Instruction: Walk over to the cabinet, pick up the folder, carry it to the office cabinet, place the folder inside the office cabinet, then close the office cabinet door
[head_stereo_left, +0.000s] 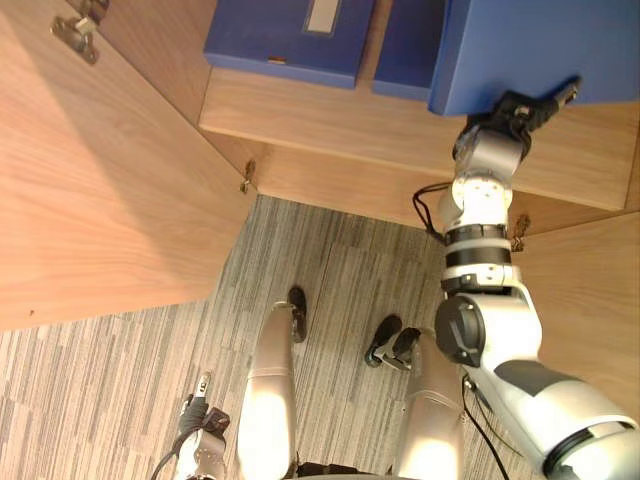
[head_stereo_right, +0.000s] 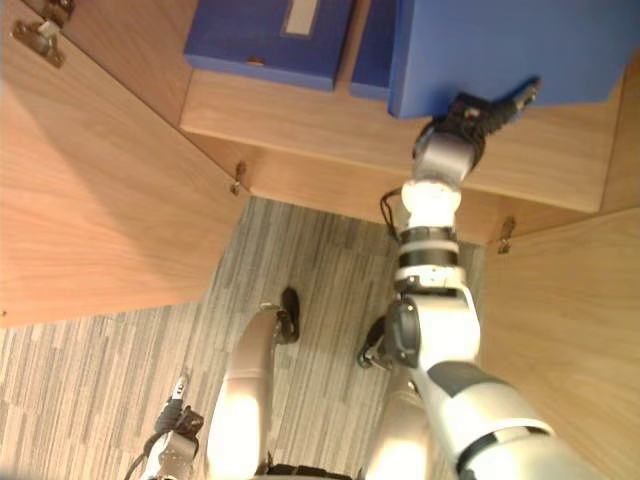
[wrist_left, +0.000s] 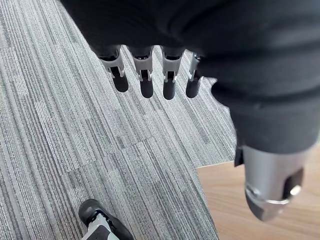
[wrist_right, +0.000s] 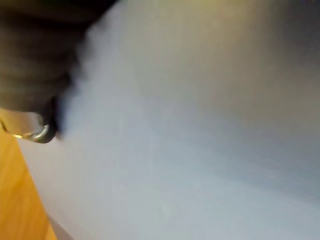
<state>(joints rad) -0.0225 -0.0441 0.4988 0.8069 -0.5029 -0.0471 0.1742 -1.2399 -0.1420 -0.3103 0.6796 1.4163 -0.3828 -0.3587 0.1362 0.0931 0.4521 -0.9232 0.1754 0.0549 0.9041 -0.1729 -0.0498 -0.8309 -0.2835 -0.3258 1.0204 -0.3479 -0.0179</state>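
The stiff blue folder (head_stereo_left: 530, 45) stood far right on the cabinet shelf (head_stereo_left: 350, 120), the right hand (head_stereo_left: 512, 112) at its near edge, its grip impossible to tell; probably light and slick, it looked best pinched there, while the left hand (wrist_left: 146, 75) hung slack-fingered.

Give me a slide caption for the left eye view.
Right hand at the blue folder over the cabinet shelf; second folder lies left.
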